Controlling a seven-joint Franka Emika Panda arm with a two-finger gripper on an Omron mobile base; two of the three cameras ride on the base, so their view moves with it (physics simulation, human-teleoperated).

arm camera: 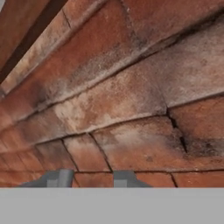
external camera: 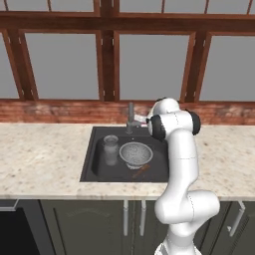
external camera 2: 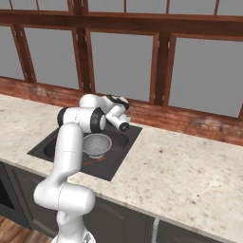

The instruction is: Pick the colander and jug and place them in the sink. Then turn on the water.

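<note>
Already the colander (external camera: 135,153) and jug (external camera: 110,148) sit in the sink (external camera: 94,169), so the water step is in hand: the gripper (arm camera: 90,178) (tips narrowly apart, holding nothing) needs to nudge the faucet (external camera: 131,117) handle

In the left base view the robot's white arm covers the right part of the sink (external camera: 99,149). The end effector sits behind the arm's upper joints there, so its jaw spacing cannot be told. In the right base view the arm hides the left part of the sink. A thin brownish object (external camera: 141,171) lying beside the colander is too small to identify. The surface (external camera: 40,159) is cut off at both side edges.
</note>
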